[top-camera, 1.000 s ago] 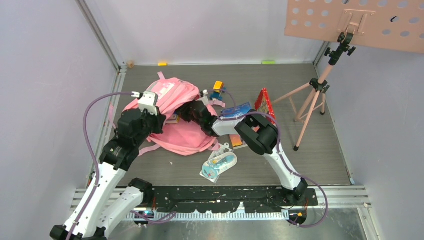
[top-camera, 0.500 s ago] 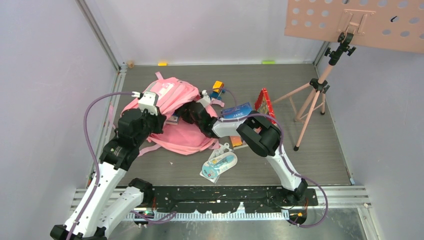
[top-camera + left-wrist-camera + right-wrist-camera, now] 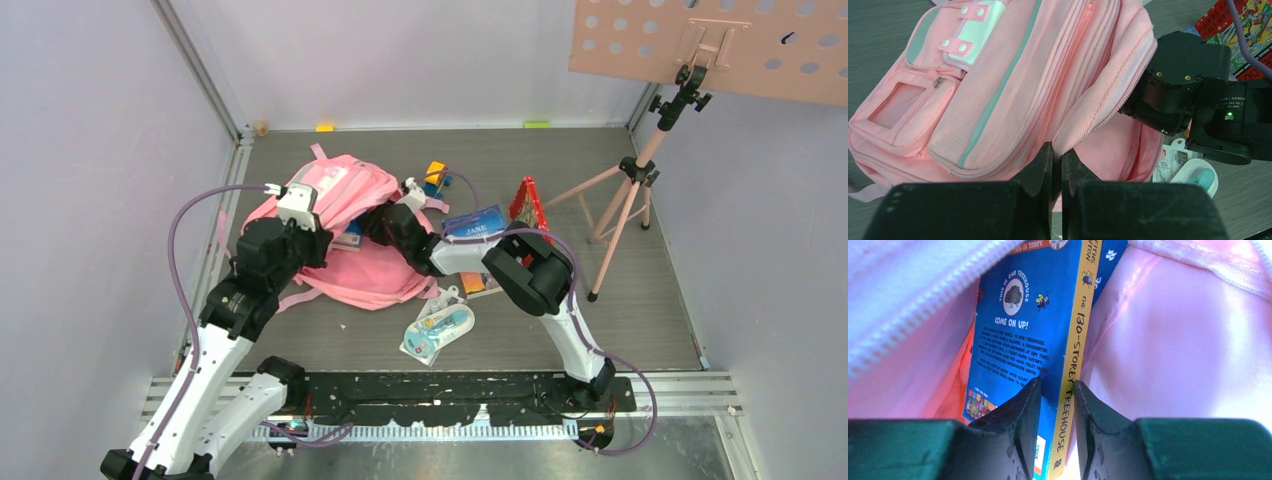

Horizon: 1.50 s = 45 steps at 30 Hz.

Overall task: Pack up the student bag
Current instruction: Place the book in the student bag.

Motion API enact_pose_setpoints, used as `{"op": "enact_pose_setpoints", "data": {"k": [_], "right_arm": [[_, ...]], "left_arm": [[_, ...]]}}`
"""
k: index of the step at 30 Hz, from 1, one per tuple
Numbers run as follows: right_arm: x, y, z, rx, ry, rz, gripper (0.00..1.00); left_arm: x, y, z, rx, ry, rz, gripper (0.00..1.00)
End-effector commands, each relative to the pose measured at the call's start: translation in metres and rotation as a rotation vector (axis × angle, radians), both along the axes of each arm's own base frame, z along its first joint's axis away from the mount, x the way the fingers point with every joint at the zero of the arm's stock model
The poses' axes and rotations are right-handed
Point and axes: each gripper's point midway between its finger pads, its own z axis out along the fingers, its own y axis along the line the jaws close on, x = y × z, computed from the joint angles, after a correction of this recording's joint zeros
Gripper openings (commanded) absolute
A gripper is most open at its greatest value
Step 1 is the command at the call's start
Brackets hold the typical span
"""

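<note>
inside the soft pink fabric student bag (image 3: 1173,340), has the right gripper partly open at the spine of a blue paperback book (image 3: 1018,340); pinches the bag's zip rim with the left gripper (image 3: 1057,152).

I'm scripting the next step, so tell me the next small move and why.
Probably ease the right end effector a little deeper into the student bag. It is partly open at the blue book's spine, with pink lining on both sides, while the left end effector pinches the zipper flap open.

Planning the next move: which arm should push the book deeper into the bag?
Right. The right claw is partly open at the book inside the student bag; the left claw pinches the opening's edge.
</note>
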Motion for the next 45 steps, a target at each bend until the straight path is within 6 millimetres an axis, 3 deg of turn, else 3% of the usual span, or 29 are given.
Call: {"op": "enact_pose_setpoints", "data": {"k": [1,7,13,18,20,21,23,28,34,35,36,39,40,41,45], "right_arm": [[0.001,0.020,0.027,0.043,-0.051,0.044,0.32],[0.006,0.055,0.038,0.067,-0.099,0.099,0.28],[0.010,0.076,0.030,0.039,-0.126,0.122,0.27],[0.008,0.076,0.038,0.019,-0.153,0.131,0.29],[0.001,0.071,0.038,-0.015,-0.171,0.143,0.34],[-0.002,0.069,0.052,-0.011,-0.193,0.146,0.39],[-0.011,0.060,0.060,-0.045,-0.222,0.160,0.48],[-0.045,0.023,0.088,-0.133,-0.279,0.204,0.59],[-0.082,-0.038,0.101,-0.265,-0.250,0.235,0.64],[-0.088,-0.048,0.096,-0.304,-0.227,0.243,0.66],[-0.092,-0.060,0.105,-0.325,-0.239,0.245,0.67],[-0.105,-0.102,0.093,-0.518,-0.180,0.276,0.73],[-0.101,-0.115,0.106,-0.532,-0.185,0.252,0.74],[-0.106,-0.133,0.096,-0.609,-0.143,0.269,0.74],[-0.094,-0.210,0.113,-0.728,-0.043,0.188,0.75]], "left_arm": [[0.007,-0.006,0.043,-0.075,-0.146,-0.009,0.00],[0.007,-0.005,0.043,-0.075,-0.146,-0.009,0.00],[0.007,-0.006,0.043,-0.077,-0.144,-0.012,0.00],[0.007,-0.005,0.042,-0.074,-0.144,-0.007,0.00],[0.007,-0.005,0.043,-0.072,-0.145,-0.005,0.00],[0.007,-0.004,0.043,-0.071,-0.146,-0.002,0.00],[0.007,-0.003,0.043,-0.069,-0.146,0.003,0.00],[0.007,0.001,0.044,-0.065,-0.157,0.023,0.00],[0.006,0.005,0.045,-0.060,-0.164,0.040,0.00],[0.006,0.005,0.045,-0.060,-0.164,0.040,0.00],[0.006,0.005,0.045,-0.059,-0.164,0.040,0.00],[0.007,0.005,0.044,-0.059,-0.163,0.041,0.00],[0.007,0.005,0.044,-0.059,-0.163,0.041,0.00],[0.007,0.005,0.044,-0.059,-0.162,0.039,0.00],[0.007,0.003,0.044,-0.062,-0.159,0.033,0.00]]}}
